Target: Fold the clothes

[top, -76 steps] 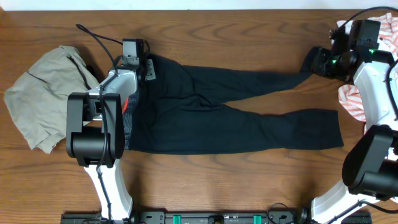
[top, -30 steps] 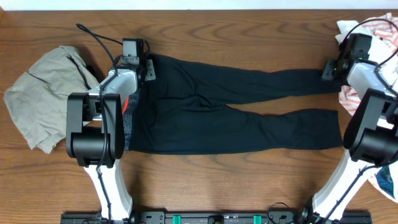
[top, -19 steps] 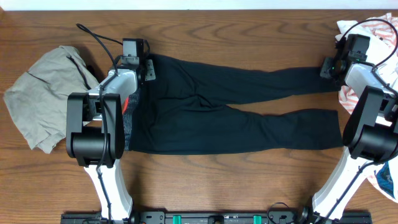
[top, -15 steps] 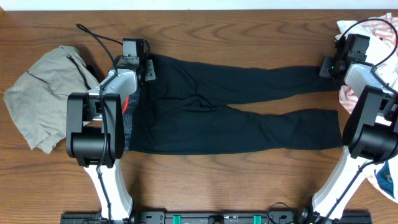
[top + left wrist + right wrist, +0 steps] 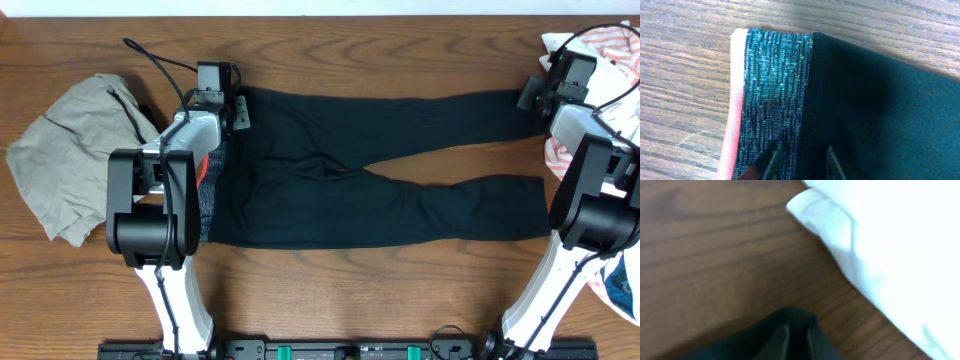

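Leggings (image 5: 380, 190) flat, unfolded.
Right claw (image 5: 796, 330) pinches far leg's cuff (image 5: 790, 316); left claw (image 5: 803, 159) at waistband (image 5: 775, 85), grip unclear. All folds remain.

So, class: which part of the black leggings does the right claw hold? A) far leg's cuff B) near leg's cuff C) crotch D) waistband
A: the right claw pinches the cuff of the leggings' far leg, beside the white garment.
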Tool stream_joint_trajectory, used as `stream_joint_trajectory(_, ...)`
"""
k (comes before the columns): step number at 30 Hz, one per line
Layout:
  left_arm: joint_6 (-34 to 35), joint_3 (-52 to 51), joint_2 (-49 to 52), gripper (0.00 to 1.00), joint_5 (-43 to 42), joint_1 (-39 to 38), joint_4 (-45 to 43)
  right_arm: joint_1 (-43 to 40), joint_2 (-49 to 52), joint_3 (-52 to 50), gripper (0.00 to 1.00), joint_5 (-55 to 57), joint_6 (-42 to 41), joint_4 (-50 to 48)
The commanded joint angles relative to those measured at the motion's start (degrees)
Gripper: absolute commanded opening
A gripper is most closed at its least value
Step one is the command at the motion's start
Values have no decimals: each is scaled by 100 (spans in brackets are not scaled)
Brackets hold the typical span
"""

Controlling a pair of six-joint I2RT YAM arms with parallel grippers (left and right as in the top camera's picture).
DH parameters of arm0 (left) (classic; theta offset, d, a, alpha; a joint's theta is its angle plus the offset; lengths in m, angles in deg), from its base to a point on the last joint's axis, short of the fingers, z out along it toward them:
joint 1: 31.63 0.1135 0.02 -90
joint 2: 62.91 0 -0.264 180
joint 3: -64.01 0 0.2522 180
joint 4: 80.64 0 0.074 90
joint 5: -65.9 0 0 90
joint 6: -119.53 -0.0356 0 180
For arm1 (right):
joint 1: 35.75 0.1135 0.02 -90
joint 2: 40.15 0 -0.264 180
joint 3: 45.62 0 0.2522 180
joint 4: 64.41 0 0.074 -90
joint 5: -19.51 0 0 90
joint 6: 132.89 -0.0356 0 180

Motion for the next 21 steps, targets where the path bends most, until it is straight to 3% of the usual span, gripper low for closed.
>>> stream_joint_trajectory(1,118,-238,310,30,-103,-17,271,11,234,0,25,197,-96,-39)
stream_joint_trajectory(3,118,-238,313,30,-101,-17,269,11,323,0,33,188,-96,-61)
stream_joint_trajectory(6,118,-238,313,30,-101,-17,262,11,428,0,53,149,-94,-74)
stream_joint_trajectory(9,118,-238,313,30,-101,-17,267,11,409,0,64,151,-94,37)
stream_joint_trajectory(17,116,-238,310,30,-101,-17,262,7,-295,11,70,-131,109,501)
stream_joint_trajectory(21,11,-236,302,40,-101,-17,203,11,-920,11,76,-192,330,1099)
